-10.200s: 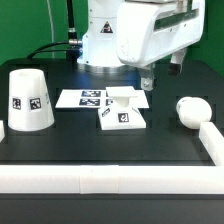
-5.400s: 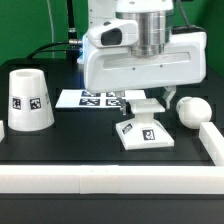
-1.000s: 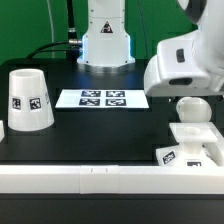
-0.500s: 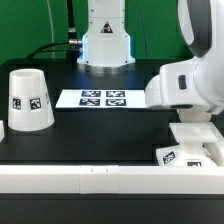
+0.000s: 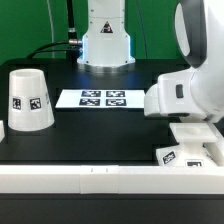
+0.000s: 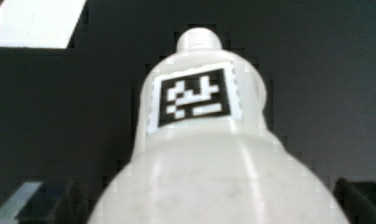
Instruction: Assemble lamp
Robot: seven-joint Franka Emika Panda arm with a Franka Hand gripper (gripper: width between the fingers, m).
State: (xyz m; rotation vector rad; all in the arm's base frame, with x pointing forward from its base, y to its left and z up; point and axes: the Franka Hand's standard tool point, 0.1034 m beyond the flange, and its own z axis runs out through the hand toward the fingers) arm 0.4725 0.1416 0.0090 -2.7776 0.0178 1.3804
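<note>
Bulb pickup is on! The gripper (image 6: pixel 194 206) sits over the white plastic round-headed bulb (image 6: pixel 203 120) by the desk's edge on the exterior view's right. Clamped or not, can't tell. Next, I'd say: secure grip, lift, then across to the flat square white base (image 5: pixel 192 150) in the near corner.

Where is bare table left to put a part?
Bare: the table bordered by the lamp shade, the marker board, the lamp base and the white rail. Crowded: the exterior view's right, where the arm hangs over the lamp base.
</note>
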